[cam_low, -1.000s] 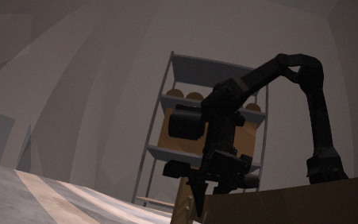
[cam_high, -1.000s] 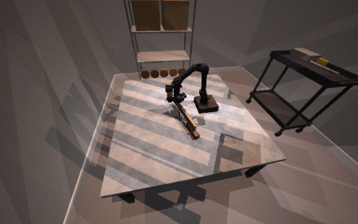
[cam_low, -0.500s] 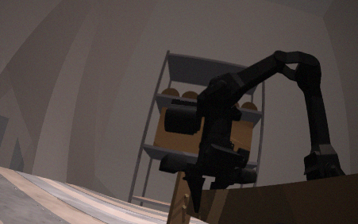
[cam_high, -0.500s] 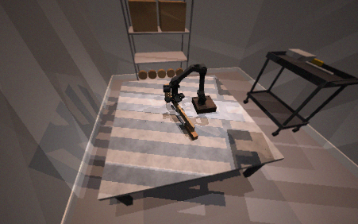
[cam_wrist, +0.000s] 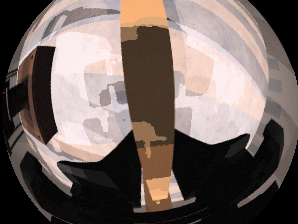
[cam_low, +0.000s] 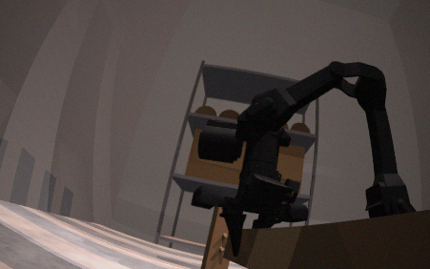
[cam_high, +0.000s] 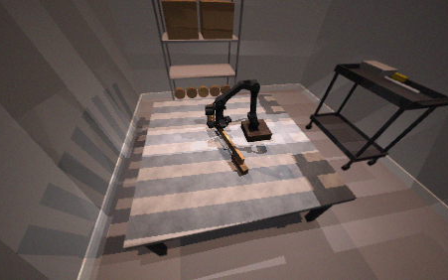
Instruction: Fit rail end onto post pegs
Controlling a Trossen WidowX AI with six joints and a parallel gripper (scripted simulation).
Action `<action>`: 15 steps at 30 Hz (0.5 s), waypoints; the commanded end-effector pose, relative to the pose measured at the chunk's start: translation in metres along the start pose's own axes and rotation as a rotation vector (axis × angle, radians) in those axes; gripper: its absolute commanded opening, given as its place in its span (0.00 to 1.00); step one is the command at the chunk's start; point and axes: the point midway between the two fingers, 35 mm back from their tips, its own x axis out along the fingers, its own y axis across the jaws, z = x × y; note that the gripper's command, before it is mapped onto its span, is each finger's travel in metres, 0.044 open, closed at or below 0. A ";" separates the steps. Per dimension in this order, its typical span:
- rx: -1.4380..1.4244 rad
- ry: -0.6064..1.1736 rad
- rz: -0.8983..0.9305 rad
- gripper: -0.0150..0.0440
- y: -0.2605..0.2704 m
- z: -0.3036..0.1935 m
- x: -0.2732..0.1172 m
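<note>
The long wooden rail [cam_high: 230, 144] [cam_low: 334, 243] [cam_wrist: 148, 85] runs from my gripper to the low footboard block [cam_high: 243, 170], its far end at the bracket there. My gripper [cam_high: 218, 126] [cam_wrist: 149, 127] is shut on the rail close to its near end. One dark finger [cam_low: 235, 236] hangs in front of that end in the exterior view. The upright post [cam_low: 213, 250] stands just beyond the rail's end. Two short pegs stick out toward the rail, an upper peg [cam_low: 224, 236] and a lower peg [cam_low: 222, 248]. They show in the gap between post and rail. The holes are hidden.
The arm's base stands on a dark wooden box [cam_high: 256, 133] beside the rail. A shelf rack [cam_high: 202, 70] [cam_low: 181, 178] with boxes and round wooden pieces stands behind the table. A black wheeled cart [cam_high: 345, 135] stands to the right. Striped shadows cross the table [cam_high: 174, 209].
</note>
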 end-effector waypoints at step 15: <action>0.001 0.001 -0.006 0.25 0.001 0.000 -0.002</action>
